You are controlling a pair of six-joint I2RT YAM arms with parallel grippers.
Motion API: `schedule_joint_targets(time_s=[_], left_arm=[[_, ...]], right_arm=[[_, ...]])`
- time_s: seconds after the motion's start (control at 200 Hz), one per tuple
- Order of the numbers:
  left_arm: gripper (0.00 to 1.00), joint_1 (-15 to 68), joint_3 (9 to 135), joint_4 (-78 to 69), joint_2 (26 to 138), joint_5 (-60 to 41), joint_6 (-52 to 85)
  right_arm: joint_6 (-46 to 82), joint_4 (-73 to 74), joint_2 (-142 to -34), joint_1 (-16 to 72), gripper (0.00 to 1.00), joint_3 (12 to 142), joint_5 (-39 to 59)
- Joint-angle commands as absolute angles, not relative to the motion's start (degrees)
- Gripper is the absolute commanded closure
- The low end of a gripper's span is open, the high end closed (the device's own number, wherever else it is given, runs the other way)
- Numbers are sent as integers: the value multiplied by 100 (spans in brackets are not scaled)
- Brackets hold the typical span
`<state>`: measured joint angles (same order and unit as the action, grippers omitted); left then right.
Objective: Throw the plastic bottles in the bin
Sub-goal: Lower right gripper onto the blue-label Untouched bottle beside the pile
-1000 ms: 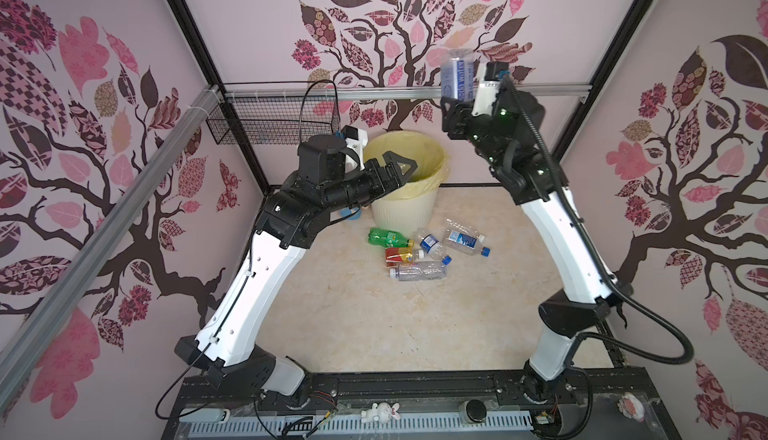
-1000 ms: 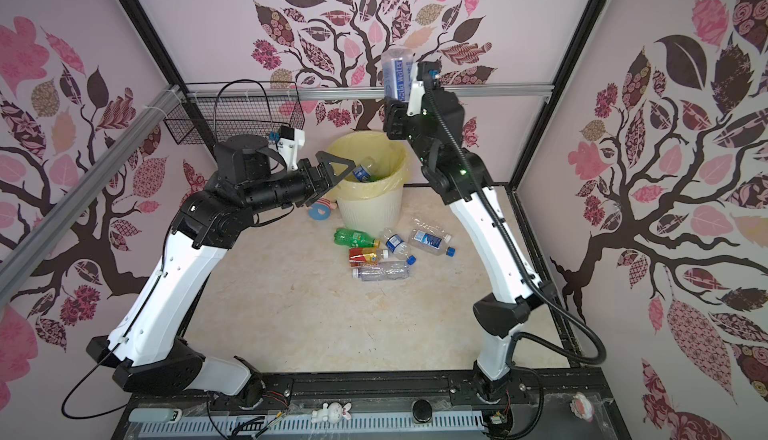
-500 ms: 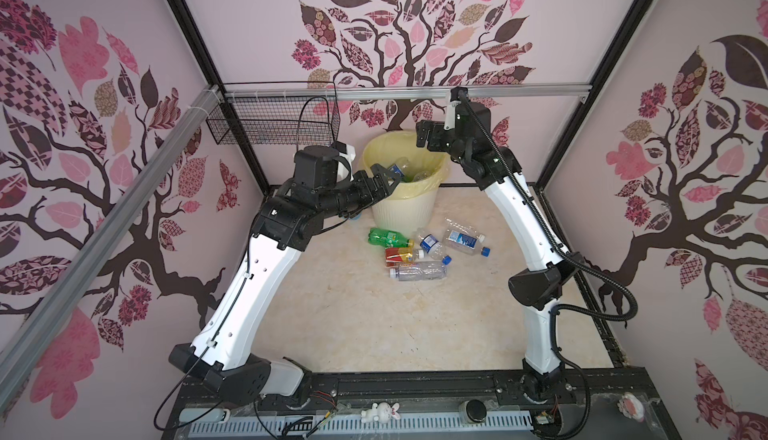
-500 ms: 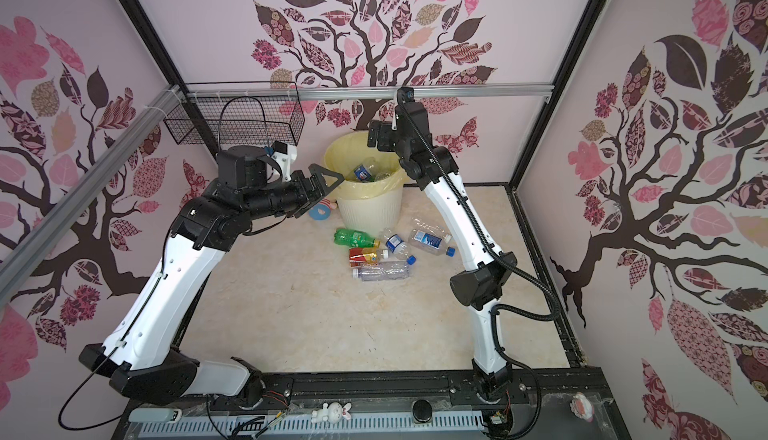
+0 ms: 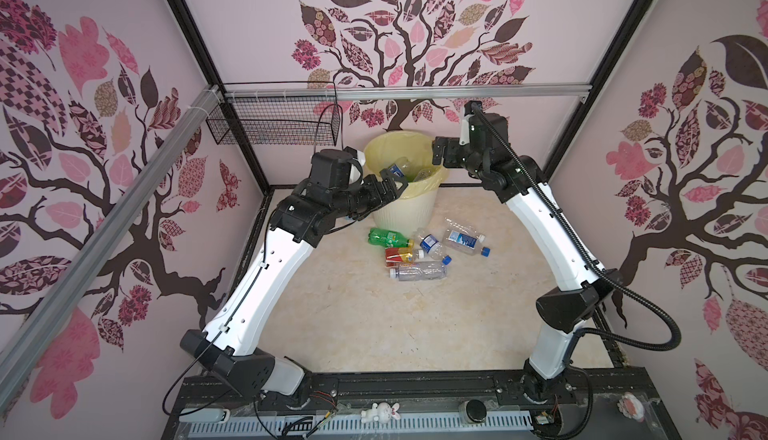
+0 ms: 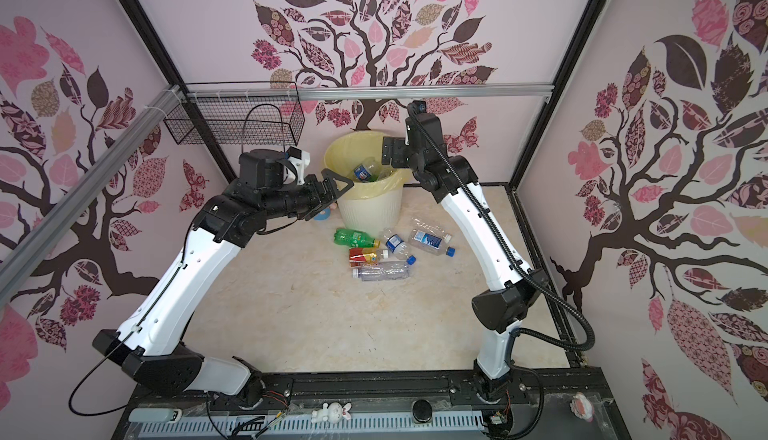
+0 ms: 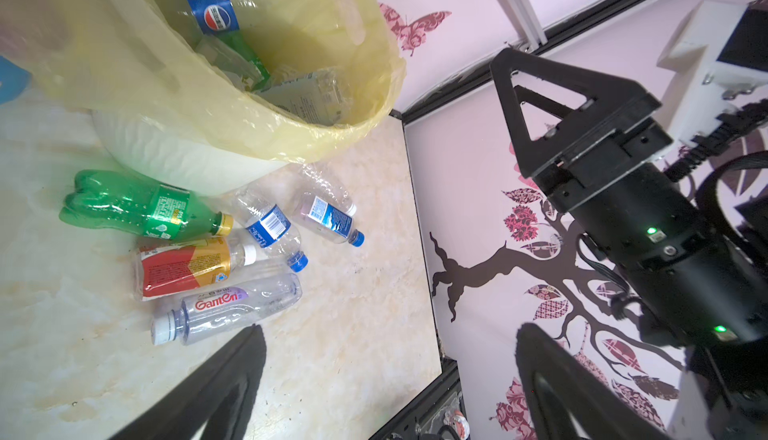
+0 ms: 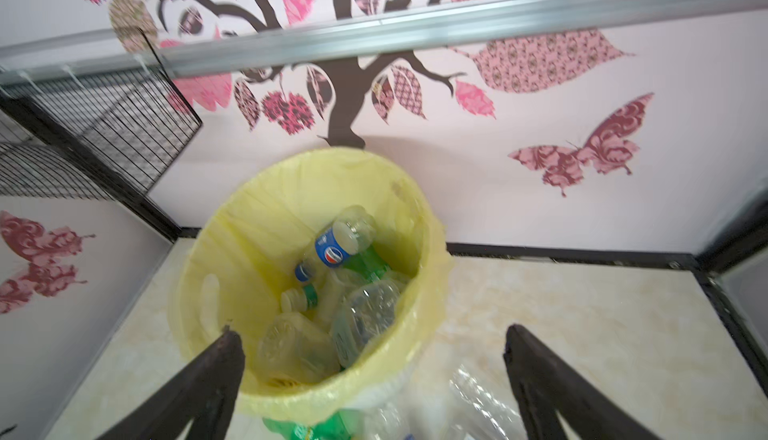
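The pale marbled bench (image 5: 353,325) carries everything, and both arms rise from the black rail at its front edge and lean in toward the back. The left arm (image 5: 266,280) slants up and right, its dark forearm reaching toward the bin. The left jaws stand wide apart and hold nothing, close beside the bin's left rim; in the left wrist view nothing sits between their fingers (image 7: 232,375). The right arm (image 5: 544,242) rises to a dark elbow, then slants up and left, its wrist turned left above the bin's right rim. The right jaws are likewise spread wide and empty, and in the right wrist view the bin's mouth shows beyond the two fingers (image 8: 199,379). The bin (image 5: 405,213), cream-white and lined with a yellow bag, stands upright at the back of the bench, right of a black wire basket (image 5: 274,126) hung on the rail. Several plastic bottles (image 8: 357,321) lie inside it, a blue-labelled bottle (image 8: 338,246) on top. Six more lie on their sides on the bench just in front of the bin, bunched together: a green bottle (image 5: 386,237), a red-labelled bottle (image 5: 401,255), a small blue-capped bottle (image 5: 430,245), a larger blue-capped bottle (image 5: 463,240) and two white-capped clear bottles (image 5: 419,271)
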<state>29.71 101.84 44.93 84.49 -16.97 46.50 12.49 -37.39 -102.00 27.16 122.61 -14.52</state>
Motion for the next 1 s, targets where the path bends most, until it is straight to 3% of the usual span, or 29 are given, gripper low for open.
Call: schedule_joint_targets(time_s=[0.0,0.22,0.435,0.99], left_arm=[[3,3293,9912,4243,8658,-1688,4367],[3,3574,9088,3779,8773,-1945,3898],[3,3840,8282,3657,8746,-2180,3003],[3,4131,7637,3695,8791,-2112,2022]], right_arm=[[1487,-3745,-9412,2556,0,11276,-1644],[2085,-3355,-8484,1765,0,8971,-848],[2000,-3179,-8742,1565,0,7896,-561],[1259,-2593,-10358,1408,1,7794,-421]])
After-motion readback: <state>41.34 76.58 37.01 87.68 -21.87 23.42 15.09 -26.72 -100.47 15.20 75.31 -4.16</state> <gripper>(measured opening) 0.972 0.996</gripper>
